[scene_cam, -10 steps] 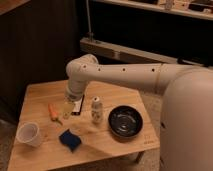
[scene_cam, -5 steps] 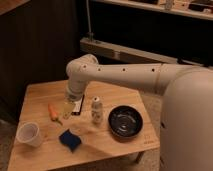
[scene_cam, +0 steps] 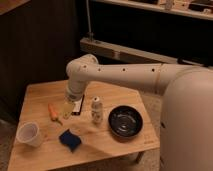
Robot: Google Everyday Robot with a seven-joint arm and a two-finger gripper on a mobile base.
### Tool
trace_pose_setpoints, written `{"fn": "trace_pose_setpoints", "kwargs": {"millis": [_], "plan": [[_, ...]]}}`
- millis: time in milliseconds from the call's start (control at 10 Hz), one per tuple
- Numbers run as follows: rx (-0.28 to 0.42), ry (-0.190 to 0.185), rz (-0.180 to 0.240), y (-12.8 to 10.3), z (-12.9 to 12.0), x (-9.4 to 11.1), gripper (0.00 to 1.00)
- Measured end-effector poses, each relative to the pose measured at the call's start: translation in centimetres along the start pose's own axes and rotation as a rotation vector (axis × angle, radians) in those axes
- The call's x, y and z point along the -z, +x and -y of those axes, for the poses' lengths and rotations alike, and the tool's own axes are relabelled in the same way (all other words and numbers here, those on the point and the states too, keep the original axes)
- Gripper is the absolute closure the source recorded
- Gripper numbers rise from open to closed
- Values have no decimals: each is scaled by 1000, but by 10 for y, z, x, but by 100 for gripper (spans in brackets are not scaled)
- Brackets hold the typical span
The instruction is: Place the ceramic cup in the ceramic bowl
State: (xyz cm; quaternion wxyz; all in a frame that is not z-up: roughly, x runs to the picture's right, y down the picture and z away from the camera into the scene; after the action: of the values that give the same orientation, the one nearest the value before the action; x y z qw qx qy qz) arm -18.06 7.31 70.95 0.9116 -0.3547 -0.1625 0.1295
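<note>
Nothing is seen to have changed over the last second: the arm (scene_cam: 125, 75) is held in the same pose and every object on the wooden table (scene_cam: 45, 92) lies where it lay, so no progress toward the task is judged to have been made in that time. The gripper (scene_cam: 71, 107) is held over the middle of the table, just beside a small white bottle (scene_cam: 96, 110) and near an orange, carrot-like object (scene_cam: 52, 112). Its fingers are spread wide and nothing is held between them. The white cup (scene_cam: 29, 134) is stood upright near the front left corner of the table, well apart from the gripper and untouched. The black bowl (scene_cam: 125, 121) is set toward the right side, with nothing in it, and the bottle stands between it and the gripper. A blue sponge (scene_cam: 70, 139) lies near the front edge, between the cup and the bowl. The cup has not yet been picked up, so a reach to the left is thought to be needed first. The fingertips are hard to make out against the dark patch beneath them, and whether the table is touched by them cannot be told. The far right of the table is hidden behind the robot's white body, and what lies on the shelves behind is lost in shadow.
</note>
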Motion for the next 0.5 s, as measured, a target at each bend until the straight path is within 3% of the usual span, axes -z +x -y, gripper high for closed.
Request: {"fn": "trace_pose_setpoints", "kwargs": {"millis": [200,300,500], "plan": [[4,1,5,-2,-1,0,20],[6,6,44,-11,-5,1,20],[35,8,178,-33,-26,0,20]]}}
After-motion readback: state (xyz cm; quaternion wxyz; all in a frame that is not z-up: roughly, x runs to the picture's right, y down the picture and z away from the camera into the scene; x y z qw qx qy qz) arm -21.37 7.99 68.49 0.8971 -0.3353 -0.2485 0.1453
